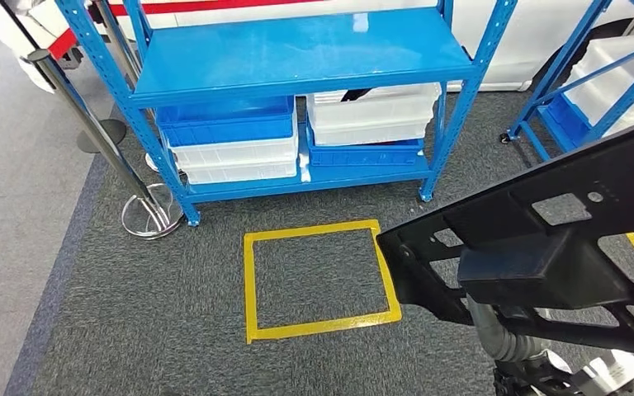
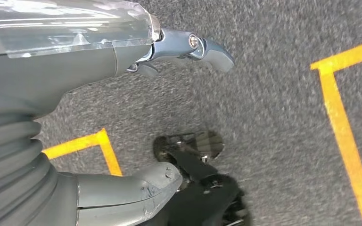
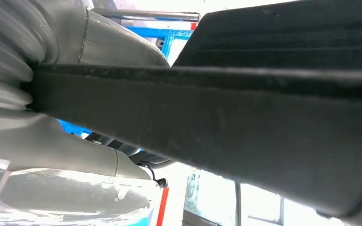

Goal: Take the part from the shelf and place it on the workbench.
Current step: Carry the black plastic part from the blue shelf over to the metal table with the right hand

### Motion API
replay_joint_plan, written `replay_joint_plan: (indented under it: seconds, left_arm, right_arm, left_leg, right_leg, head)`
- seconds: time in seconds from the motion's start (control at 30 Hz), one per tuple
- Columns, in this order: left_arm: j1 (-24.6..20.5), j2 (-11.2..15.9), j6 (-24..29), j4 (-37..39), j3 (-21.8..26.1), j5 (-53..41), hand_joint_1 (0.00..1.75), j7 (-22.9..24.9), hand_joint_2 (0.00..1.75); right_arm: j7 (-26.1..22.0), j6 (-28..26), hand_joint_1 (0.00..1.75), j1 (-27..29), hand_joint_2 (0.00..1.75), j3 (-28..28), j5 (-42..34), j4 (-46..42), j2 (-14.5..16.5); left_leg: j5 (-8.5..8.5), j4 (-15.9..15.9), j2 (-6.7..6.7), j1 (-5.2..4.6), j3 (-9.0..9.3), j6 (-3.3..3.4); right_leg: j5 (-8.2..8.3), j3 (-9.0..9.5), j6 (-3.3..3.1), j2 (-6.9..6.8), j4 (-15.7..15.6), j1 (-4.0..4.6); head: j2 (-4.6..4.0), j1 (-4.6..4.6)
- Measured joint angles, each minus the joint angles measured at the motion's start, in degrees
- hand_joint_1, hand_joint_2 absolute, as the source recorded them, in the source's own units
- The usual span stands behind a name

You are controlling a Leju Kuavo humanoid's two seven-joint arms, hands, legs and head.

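Right hand (image 3: 75, 155) clamped around black part (image 1: 545, 239), carried clear of blue shelf (image 1: 297, 58). Left hand (image 2: 122, 117) hung empty, fingers apart. Likely next: turn toward workbench, keep part level.

Blue shelf (image 1: 297, 58) ahead: top deck bare, room above it. Lower tier packed with blue and white bins (image 1: 231, 136), little gap under deck. Shelf posts flank both sides. Stanchion (image 1: 91, 124) with round base left of shelf. Second blue rack (image 1: 594, 82) at right. Large black part (image 1: 545, 239) blocks right foreground, possibly hiding carpet there. Carpet around yellow tape square (image 1: 318, 276) open.
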Motion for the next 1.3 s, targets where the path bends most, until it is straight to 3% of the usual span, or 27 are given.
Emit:
replay_joint_plan:
  seconds: [0.07, 0.1, 0.13, 0.2, 0.27, 0.33, 0.4, 0.43, 0.47, 0.53, 0.57, 0.6, 0.63, 0.67, 0.73, 0.8, 0.83, 0.9, 0.93, 1.0, 1.07, 1.1, 1.13, 1.17, 1.23, 1.3]
  left_arm:
    - [0.0, 0.0, 0.0, 0.0, 0.0, 0.0, 0.0, 0.0, 1.75]
    - [0.0, 0.0, 0.0, 0.0, 0.0, 0.0, 0.0, 0.0, 1.75]
    - [0.0, 0.0, 0.0, 0.0, 0.0, 0.0, 0.0, 0.0, 1.75]
    - [-0.1, 0.0, 0.0, 0.0, 0.0, 0.0, 0.0, 0.0, 1.75]
    - [-0.2, 0.0, 0.0, 0.0, 0.0, 0.0, 0.0, 0.0, 1.75]
    - [-0.2, 0.0, 0.0, 0.0, 0.0, 0.0, 0.0, 0.0, 1.75]
    - [-0.1, 0.0, 0.0, 0.0, -0.1, -0.1, 0.0, -0.1, 1.75]
    - [-0.1, 0.0, 0.0, 0.0, -0.1, -0.1, 0.0, -0.1, 1.75]
    - [-0.1, 0.0, 0.0, 0.0, -0.1, -0.1, 0.0, -0.1, 1.75]
    - [-0.2, 0.0, 0.0, 0.0, -0.1, -0.1, 0.0, -0.2, 1.75]
    - [-0.2, 0.0, 0.0, 0.0, -0.1, -0.1, 0.0, -0.2, 1.75]
    - [-0.2, 0.0, 0.0, 0.0, -0.1, -0.1, 0.0, -0.2, 1.75]
    - [-0.2, 0.0, 0.0, 0.0, -0.1, -0.1, 0.0, -0.2, 1.75]
    - [-0.2, 0.0, 0.0, 0.0, -0.1, -0.1, 0.0, -0.2, 1.75]
    - [-0.2, 0.0, 0.0, 0.0, -0.1, -0.1, 0.0, -0.1, 1.75]
    - [-0.2, -0.1, 0.0, 0.0, -0.1, -0.1, 0.0, -0.1, 1.75]
    - [-0.2, -0.1, 0.0, 0.0, -0.2, -0.1, 0.0, -0.1, 1.75]
    - [-0.2, -0.1, 0.0, 0.0, -0.2, -0.1, 0.0, -0.1, 1.75]
    - [-0.1, -0.1, 0.0, 0.0, -0.2, -0.1, 0.0, -0.1, 1.75]
    - [0.0, 0.0, 0.0, 0.0, -0.2, -0.2, 0.0, -0.2, 1.75]
    - [0.0, 0.0, 0.1, 0.0, -0.2, -0.3, 0.0, -0.3, 1.75]
    - [0.0, 0.0, 0.2, 0.0, -0.2, -0.4, 0.0, -0.4, 1.75]
    - [0.0, 0.0, 0.3, 0.0, -0.2, -0.5, 0.0, -0.5, 1.75]
    - [0.0, 0.0, 0.4, 0.0, -0.3, -0.5, 0.0, -0.5, 1.75]
    - [-0.1, 0.0, 0.5, 0.0, -0.3, -0.7, 0.0, -0.6, 1.75]
    - [-0.2, 0.0, 0.6, 0.0, -0.5, -0.7, 0.0, -0.7, 1.75]
  right_arm:
    - [0.0, 0.1, 1.75, 0.1, 1.75, 0.0, 0.0, 0.0, 0.1]
    - [0.0, 0.1, 1.75, 0.2, 1.75, 0.0, 0.0, 0.0, 0.2]
    - [0.0, 0.2, 1.75, 0.3, 1.75, 0.0, 0.0, 0.0, 0.2]
    - [0.0, 0.2, 1.75, 0.5, 1.75, 0.0, 0.0, 0.0, 0.3]
    - [0.0, 0.3, 1.75, 0.6, 1.75, 0.0, 0.0, 0.0, 0.3]
    - [0.0, 0.3, 1.75, 0.8, 1.75, -0.1, 0.1, -0.1, 0.3]
    - [0.0, 0.4, 1.75, 0.9, 1.75, -0.1, 0.1, -0.1, 0.4]
    - [0.0, 0.4, 1.75, 0.9, 1.75, -0.1, 0.1, -0.1, 0.4]
    - [0.0, 0.4, 1.75, 1.0, 1.75, -0.2, 0.1, -0.1, 0.4]
    - [0.0, 0.5, 1.75, 1.2, 1.75, -0.2, 0.1, -0.1, 0.4]
    - [0.0, 0.5, 1.75, 1.3, 1.75, -0.3, 0.2, -0.1, 0.4]
    - [0.0, 0.5, 1.75, 1.4, 1.75, -0.3, 0.2, 0.0, 0.4]
    - [0.0, 0.5, 1.75, 1.5, 1.75, -0.3, 0.2, 0.0, 0.4]
    - [0.0, 0.5, 1.75, 1.5, 1.75, -0.3, 0.2, 0.0, 0.4]
    - [0.0, 0.4, 1.75, 1.6, 1.75, -0.3, 0.3, 0.0, 0.4]
    - [-0.3, 0.3, 1.75, 1.7, 1.75, -0.4, 0.7, -0.1, 0.4]
    - [-0.6, 0.1, 1.75, 1.7, 1.75, -0.5, 0.9, -0.1, 0.5]
    - [-1.0, -0.3, 1.75, 1.9, 1.75, -0.7, 1.4, -0.2, 0.6]
    - [-1.1, -0.3, 1.75, 1.9, 1.75, -0.8, 1.6, -0.3, 0.6]
    - [-1.2, -0.7, 1.75, 2.0, 1.75, -0.8, 2.2, -0.3, 0.9]
    - [-1.4, -1.4, 1.75, 2.3, 1.75, -0.9, 3.3, -0.4, 1.2]
    - [-1.4, -1.9, 1.75, 2.4, 1.75, -1.0, 3.8, -0.4, 1.4]
    - [-1.5, -2.3, 1.75, 2.7, 1.75, -1.1, 4.2, -0.4, 1.5]
    - [-1.5, -2.8, 1.75, 2.9, 1.75, -1.1, 4.6, -0.4, 1.7]
    - [-1.6, -3.8, 1.75, 3.2, 1.75, -1.4, 5.6, -0.5, 2.0]
    - [-2.0, -4.9, 1.75, 3.4, 1.75, -1.7, 6.6, -0.7, 2.2]
  left_leg:
    - [-3.8, 6.7, -0.01, 0.23, -1.43, -0.37]
    - [-3.97, 8.4, 0.0, 0.32, -1.27, -0.52]
    - [-3.01, 8.1, 0.0, 0.41, -0.25, -0.62]
    - [-0.19, 2.2, -0.01, 0.53, 4.26, -0.61]
    - [0.5, -4.8, -0.12, 0.37, 8.61, -0.31]
    - [0.18, -7.2, -0.26, 0.07, 9.7, 0.15]
    - [0.97, -7.5, -0.16, 0.16, 9.12, 1.0]
    - [1.48, -7.7, -0.03, 0.27, 8.78, 1.58]
    - [2.03, -7.9, 0.12, 0.37, 8.34, 2.14]
    - [2.96, -7.8, 0.29, 0.26, 7.2, 2.8]
    - [3.42, -7.7, 0.32, 0.17, 6.53, 2.88]
    - [3.86, -7.6, 0.34, 0.09, 5.84, 2.86]
    - [4.26, -7.4, 0.35, 0.04, 5.13, 2.78]
    - [4.61, -7.1, 0.33, 0.02, 4.44, 2.67]
    - [5.15, -6.5, 0.27, -0.04, 3.24, 2.29]
    - [5.77, -6.2, 0.23, -0.14, 2.57, 1.71]
    - [6.18, -6.2, 0.23, -0.16, 2.37, 1.37]
    - [6.7, -6.2, 0.16, -0.11, 2.08, 0.68]
    - [5.95, -5.6, 0.09, -0.06, 1.65, 0.4]
    - [1.83, -1.7, -0.04, 0.02, 0.13, 0.04]
    - [-2.88, 5.5, -0.07, 0.1, -1.84, -0.25]
    - [-3.73, 8.6, -0.06, 0.13, -2.34, -0.39]
    - [-3.29, 10.1, -0.06, 0.14, -2.12, -0.47]
    - [-1.83, 9.6, -0.06, 0.14, -0.96, -0.46]
    - [0.99, 2.9, -0.07, 0.13, 4.0, -0.15]
    - [0.88, -4.9, -0.12, -0.05, 8.97, 0.34]
  right_leg:
    - [0.77, -1.22, -0.16, -0.1, 0.3, 0.1]
    - [1.14, -1.88, -0.1, -0.13, 0.5, 0.12]
    - [1.46, -2.56, 0.0, -0.13, 0.8, 0.1]
    - [1.99, -3.89, 0.33, -0.1, 1.5, 0.01]
    - [2.57, -4.9, 0.94, -0.1, 2.1, 0.06]
    - [3.36, -5.36, 1.68, -0.14, 2.2, 0.09]
    - [3.55, -5.64, 2.36, -0.01, 2.2, 0.06]
    - [2.49, -6.02, 2.6, 0.13, 3.0, 0.02]
    - [0.5, -6.72, 2.8, 0.28, 4.9, 0.0]
    - [-4.85, -8.72, 3.04, 0.42, 11.6, -0.12]
    - [-6.59, -9.49, 3.15, 0.43, 15.0, -0.16]
    - [-7.08, -9.66, 3.23, 0.43, 17.2, -0.2]
    - [-6.31, -8.94, 3.24, 0.43, 17.6, -0.24]
    - [-4.73, -7.27, 3.17, 0.43, 16.0, -0.27]
    - [-2.4, -1.94, 2.8, 0.48, 8.8, -0.26]
    - [-2.66, 1.82, 2.31, 0.59, 2.7, 0.01]
    - [-3.1, 2.31, 2.06, 0.65, 1.4, 0.21]
    - [-2.47, 1.83, 1.32, 0.56, 0.9, 0.28]
    - [-1.99, 1.41, 0.79, 0.46, 0.8, 0.2]
    - [-0.93, 0.32, -0.17, 0.25, 0.5, 0.0]
    - [0.01, -1.0, -0.54, 0.18, 0.6, 0.13]
    - [0.48, -1.65, -0.53, 0.16, 0.6, 0.19]
    - [0.95, -2.29, -0.47, 0.15, 0.7, 0.22]
    - [1.37, -2.88, -0.36, 0.14, 0.8, 0.24]
    - [2.03, -3.85, -0.06, 0.15, 1.2, 0.23]
    - [2.55, -4.46, 0.49, 0.14, 1.6, 0.35]
  head:
    - [-0.01, -0.09]
    - [-0.01, -0.1]
    - [-0.01, -0.1]
    - [0.0, -0.13]
    - [0.0, -0.1]
    - [0.0, -0.08]
    - [0.0, -0.06]
    - [-0.01, 0.05]
    - [-0.01, 0.16]
    - [-0.01, 0.38]
    - [-0.01, 0.4]
    - [-0.01, 0.4]
    - [-0.01, 0.41]
    - [-0.01, 0.41]
    - [0.0, 0.41]
    - [0.0, 0.38]
    - [0.0, 0.36]
    - [0.0, 0.39]
    - [0.0, 0.39]
    - [0.0, 0.22]
    - [0.0, 0.03]
    - [0.0, 0.03]
    - [0.0, 0.02]
    - [0.0, 0.01]
    - [0.0, 0.0]
    - [0.0, 0.03]
